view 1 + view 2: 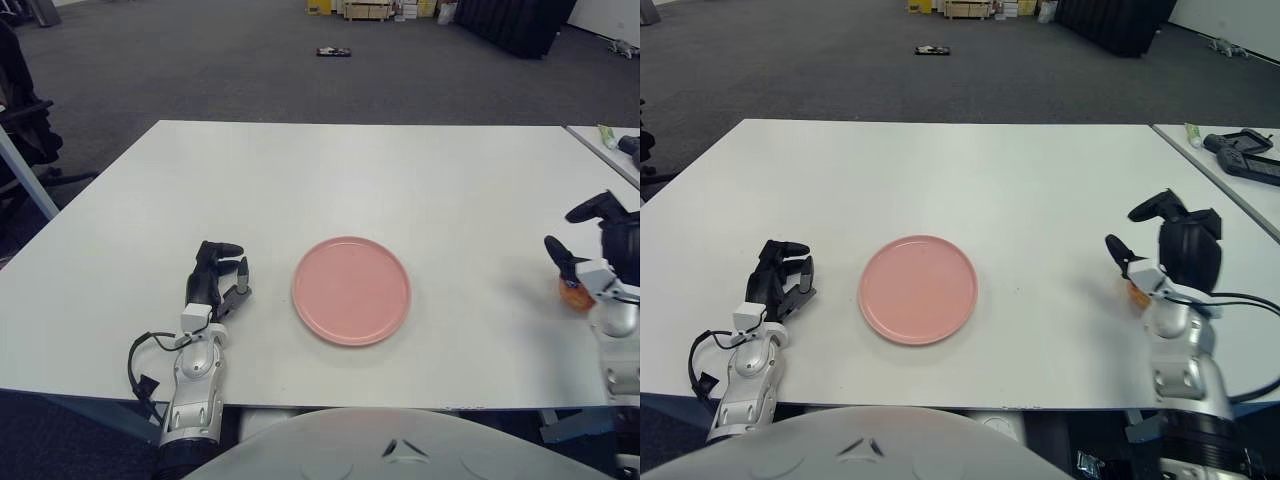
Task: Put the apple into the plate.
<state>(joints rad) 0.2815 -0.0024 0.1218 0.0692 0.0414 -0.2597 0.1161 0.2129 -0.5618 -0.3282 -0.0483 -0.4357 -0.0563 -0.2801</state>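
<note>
Right eye view: orange-red apple [1136,294], mostly hidden.

A broad white rectangular table [340,170] carries a round pink plate [351,290] near its front edge, roughly at the middle. The black-fingered left hand [216,280] lies on the tabletop just left of the plate, apart from it.
</note>
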